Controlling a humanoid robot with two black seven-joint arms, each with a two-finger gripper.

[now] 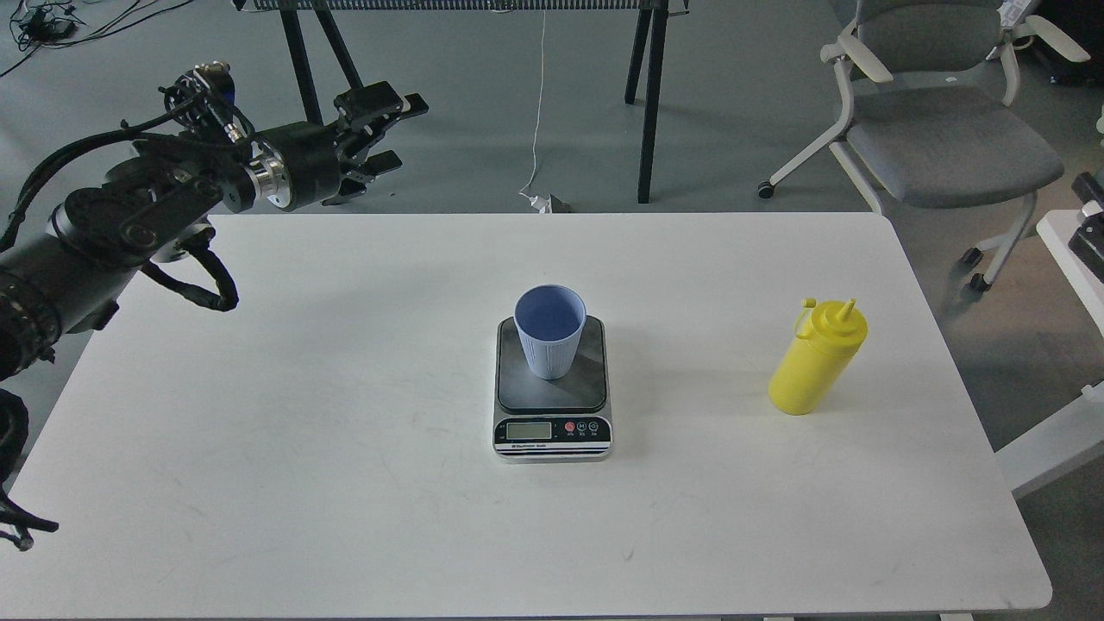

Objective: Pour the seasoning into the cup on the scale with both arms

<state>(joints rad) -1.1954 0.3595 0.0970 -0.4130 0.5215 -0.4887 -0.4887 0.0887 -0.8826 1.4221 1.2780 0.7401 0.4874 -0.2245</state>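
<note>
The light blue cup (550, 331) stands upright on the dark platform of the scale (552, 431) at the table's middle. The yellow seasoning bottle (815, 358) stands upright at the right of the table, its cap hanging off the nozzle. My left gripper (398, 133) is open and empty, held in the air beyond the table's far left edge, far from the cup. Only the tip of my right gripper shows, at the right edge. Nothing touches the bottle or the cup.
The white table (345, 431) bears only the scale, the cup and the bottle. A grey office chair (940, 138) stands behind at the right, black stand legs (651, 95) behind the far edge. A small dark part (1088, 228) of my right gripper shows at the right edge.
</note>
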